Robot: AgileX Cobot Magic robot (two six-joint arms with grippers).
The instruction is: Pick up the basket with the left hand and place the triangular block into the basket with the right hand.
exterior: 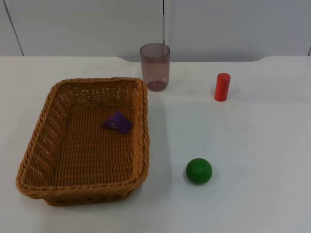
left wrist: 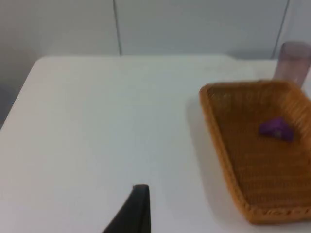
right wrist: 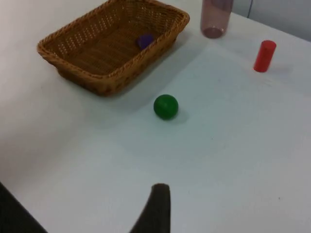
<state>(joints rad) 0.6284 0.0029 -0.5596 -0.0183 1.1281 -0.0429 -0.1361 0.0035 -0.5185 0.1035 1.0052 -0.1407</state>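
Open worktop point(exterior: 252, 145) right of basket point(exterior: 34, 160), broken by green ball point(exterior: 198, 171) near the front. Tinted cup point(exterior: 155, 66) just beside basket's far corner; red cylinder point(exterior: 222, 87) well apart, near the back. Bare worktop left of basket.

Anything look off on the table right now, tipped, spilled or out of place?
Nothing stands out. The purple triangular block already lies inside the wicker basket, which sits flat on the table. The tinted cup and red cylinder stand upright, the green ball rests apart from them, and nothing is spilled.
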